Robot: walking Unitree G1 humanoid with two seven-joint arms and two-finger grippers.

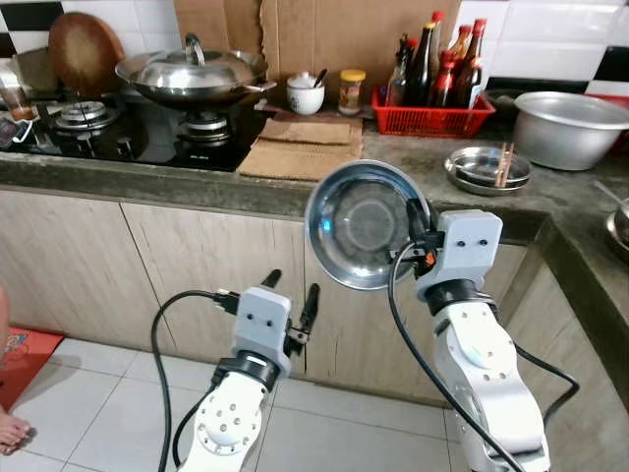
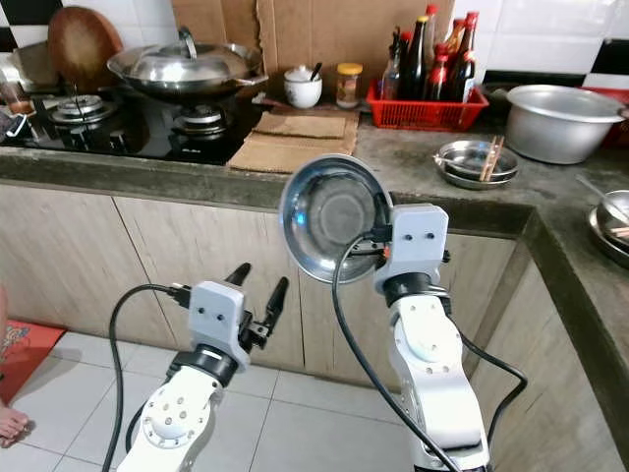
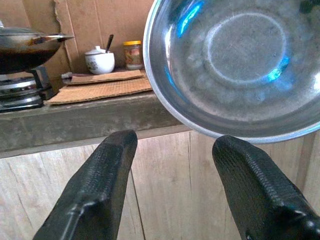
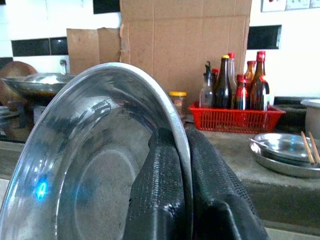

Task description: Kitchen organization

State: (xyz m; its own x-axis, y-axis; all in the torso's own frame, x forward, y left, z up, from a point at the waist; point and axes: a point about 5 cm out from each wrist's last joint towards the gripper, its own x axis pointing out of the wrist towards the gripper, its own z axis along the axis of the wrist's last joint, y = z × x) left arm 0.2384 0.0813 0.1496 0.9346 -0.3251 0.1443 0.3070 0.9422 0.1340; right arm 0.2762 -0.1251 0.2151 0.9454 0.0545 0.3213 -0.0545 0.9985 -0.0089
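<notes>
A round steel bowl (image 1: 359,222) hangs on its edge in front of the counter's front face, its hollow turned toward me. My right gripper (image 1: 421,239) is shut on the bowl's right rim; in the right wrist view its fingers (image 4: 165,200) pinch the rim of the bowl (image 4: 85,185). My left gripper (image 1: 291,300) is open, lower and to the left of the bowl, slightly above counter height, with nothing between its fingers (image 3: 95,190). In the left wrist view the bowl (image 3: 240,60) sits just beyond them.
On the stone counter (image 1: 413,167) are a steel plate with chopsticks (image 1: 488,167), a big steel basin (image 1: 570,128), a red basket of bottles (image 1: 432,113), flat cardboard (image 1: 300,147), a white cup (image 1: 306,95), a jar (image 1: 351,90) and a lidded wok (image 1: 192,74) on the stove. A person's foot (image 1: 12,430) is at far left.
</notes>
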